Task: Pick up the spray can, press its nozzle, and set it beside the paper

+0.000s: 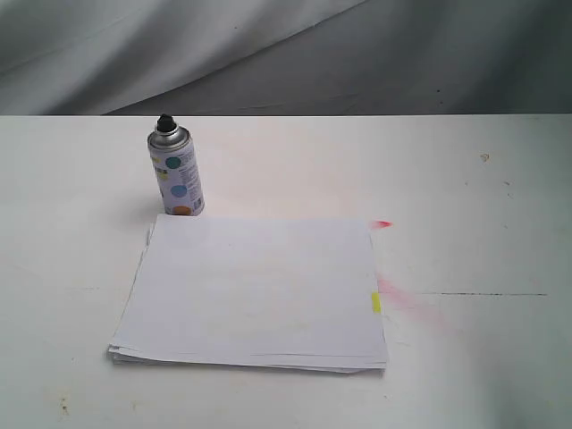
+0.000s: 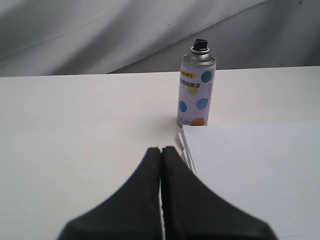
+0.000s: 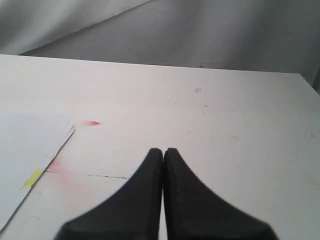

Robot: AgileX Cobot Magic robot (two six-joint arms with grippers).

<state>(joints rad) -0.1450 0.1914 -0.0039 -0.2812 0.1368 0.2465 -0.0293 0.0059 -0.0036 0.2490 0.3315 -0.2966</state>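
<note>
Can (image 1: 175, 179), silver, dotted label, black nozzle (image 1: 164, 121), stands upright at the paper's (image 1: 255, 290) corner, perhaps touching it; left gripper (image 2: 160, 150) and right gripper (image 3: 163, 150) closed, empty

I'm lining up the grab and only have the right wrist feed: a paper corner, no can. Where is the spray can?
Observer: In the exterior view the spray can stands upright just behind the far left corner of the paper.
Operator: Is it touching the stack?
Observer: I cannot tell. In the left wrist view its base sits right at that corner, either very close or in contact.
Operator: Which gripper faces it?
Observer: The left gripper. It is shut, holds nothing and points roughly toward the can. The black nozzle is uncovered on top.
</note>
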